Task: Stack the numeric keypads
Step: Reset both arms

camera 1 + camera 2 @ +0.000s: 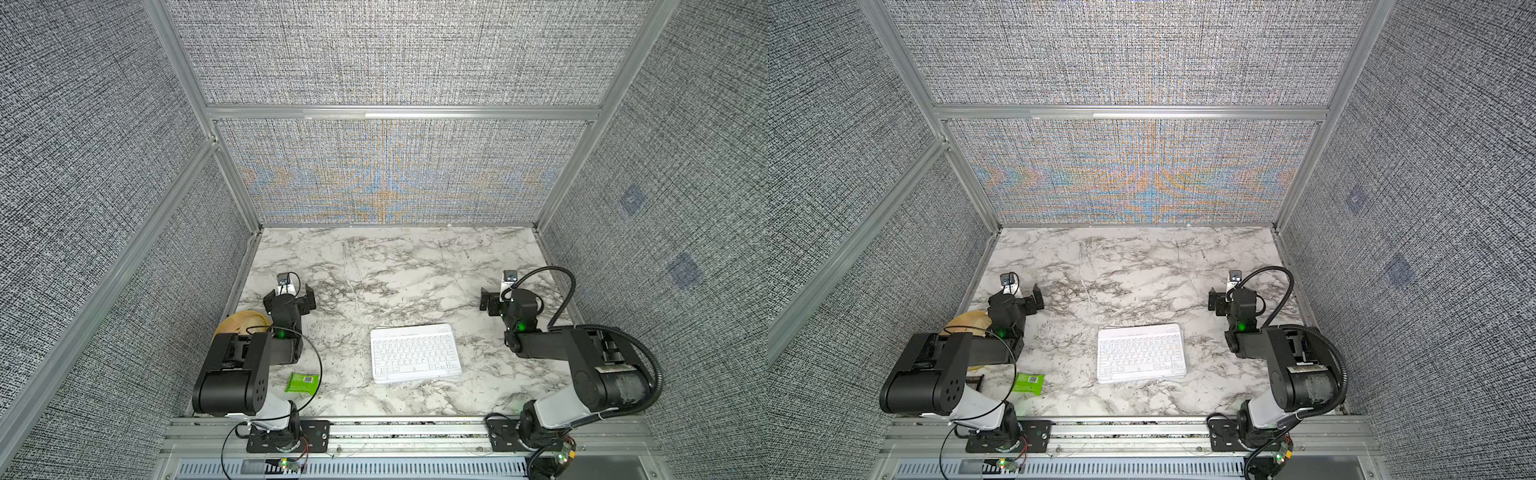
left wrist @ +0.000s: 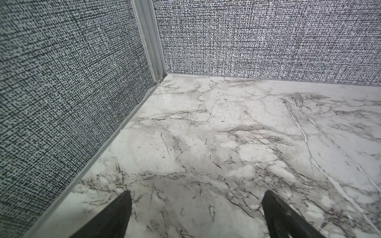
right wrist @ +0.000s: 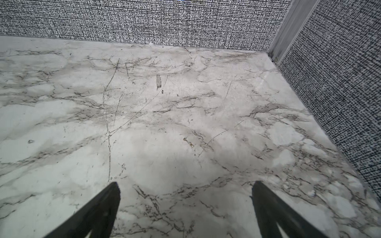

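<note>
Keypad stack [image 1: 416,353], edges near-flush, central

Only the top keypad [image 1: 415,352] of the stack shows its white keys in both top views; the keypads under it [image 1: 419,380] appear as thin white edges along its near side, perhaps several, too fine to count, their key colours covered. The yellow basket [image 1: 246,321] is mostly hidden behind the left arm [image 1: 232,370], only an arc of its rim showing; the print on the green packet [image 1: 303,382] is too small to read. In the wrist views the left claw [image 2: 196,193] and the right claw [image 3: 186,185] are cut off by the picture edge; only the dark finger ends are in view.
</note>
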`<action>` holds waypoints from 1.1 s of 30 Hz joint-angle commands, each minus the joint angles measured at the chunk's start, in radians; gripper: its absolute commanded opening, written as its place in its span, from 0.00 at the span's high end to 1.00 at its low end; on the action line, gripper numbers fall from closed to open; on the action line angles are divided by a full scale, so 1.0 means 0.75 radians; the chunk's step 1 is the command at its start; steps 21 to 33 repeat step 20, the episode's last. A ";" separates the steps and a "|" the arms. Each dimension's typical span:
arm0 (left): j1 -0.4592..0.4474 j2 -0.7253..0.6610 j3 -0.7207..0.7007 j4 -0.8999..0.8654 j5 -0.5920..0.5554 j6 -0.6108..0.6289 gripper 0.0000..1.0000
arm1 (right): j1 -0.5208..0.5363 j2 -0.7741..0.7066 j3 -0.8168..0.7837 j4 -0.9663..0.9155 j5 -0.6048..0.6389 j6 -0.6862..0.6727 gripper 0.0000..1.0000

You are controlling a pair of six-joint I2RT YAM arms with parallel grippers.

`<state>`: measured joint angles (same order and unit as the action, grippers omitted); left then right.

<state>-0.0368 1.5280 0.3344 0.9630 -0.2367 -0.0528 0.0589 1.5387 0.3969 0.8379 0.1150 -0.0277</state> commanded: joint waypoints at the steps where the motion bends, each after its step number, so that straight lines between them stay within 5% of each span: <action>1: 0.002 -0.002 -0.003 0.026 -0.003 0.008 0.01 | 0.001 -0.004 -0.002 0.016 -0.014 0.010 0.01; 33: 0.006 0.004 0.011 -0.001 0.011 0.001 0.01 | 0.001 -0.004 -0.003 0.016 -0.014 0.010 0.01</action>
